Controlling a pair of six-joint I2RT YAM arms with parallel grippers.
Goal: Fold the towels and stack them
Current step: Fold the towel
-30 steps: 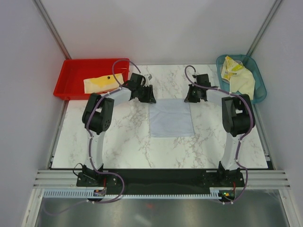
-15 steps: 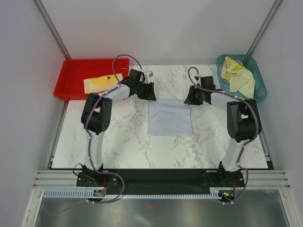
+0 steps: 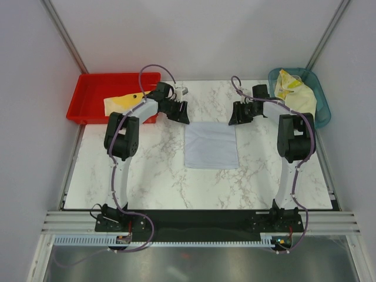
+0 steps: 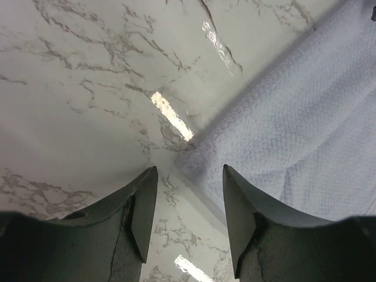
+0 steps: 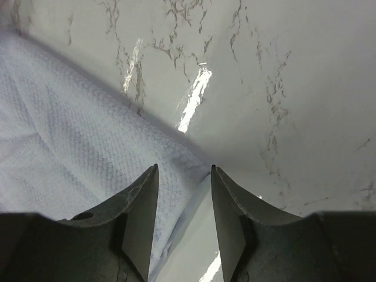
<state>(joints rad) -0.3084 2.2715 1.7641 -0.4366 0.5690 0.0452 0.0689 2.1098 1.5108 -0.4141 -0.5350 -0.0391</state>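
no text, label, brand, number or sign can be read in any view. the pale lavender-blue towel [image 3: 211, 145] shows only plain weave, both from above and in the two wrist views. the print on the yellow towel [image 3: 286, 86] in the teal basket [image 3: 322, 116] is too small to make out any lettering. the red tray [image 3: 88, 94] shows no marking that can be read.
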